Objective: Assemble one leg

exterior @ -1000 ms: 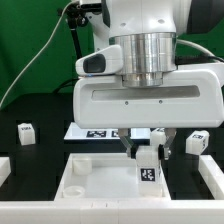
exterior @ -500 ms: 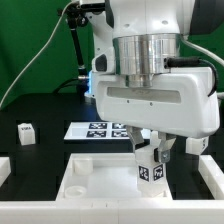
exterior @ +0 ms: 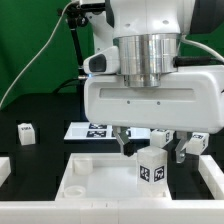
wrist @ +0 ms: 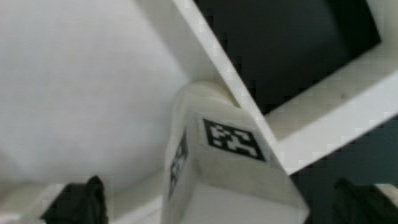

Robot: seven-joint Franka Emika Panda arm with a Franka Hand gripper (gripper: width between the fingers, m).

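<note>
— What was on the table, going from the exterior view's left?

— Far over on that side a small white block (exterior: 26, 132) sat alone on the black table (exterior: 50, 115), squarish, with a black-and-white tag on its face. Behind it hung a flat green backdrop (exterior: 35, 45), with a pale cable curving down across it. Next came the marker board (exterior: 98, 130), a thin flat white sheet printed with black squares, lying on the table and partly hidden by the arm.

— And in the middle?

— The large white tray-like piece (exterior: 85, 175) lay nearest the front, smooth matte plastic with a raised rim and a round hole near one corner. Above it stood the arm's broad white housing with a ribbed silver cylinder on top. The leg (exterior: 151, 166) was upright on the tray under the gripper (exterior: 150, 150), a chunky white post with a square tag on its front.

— Did the gripper have hold of it?

— It did not look so. In the wrist view the dark fingertips (wrist: 75, 198) showed on either side of the leg (wrist: 222, 160), spread well wider than the post, and the pads were clear of its sides.

— Anything further right?

— Another tagged white block (exterior: 197, 141) rested on the table past the gripper, well apart from the leg, and a white rim (exterior: 213, 170) ran along the edge
</note>
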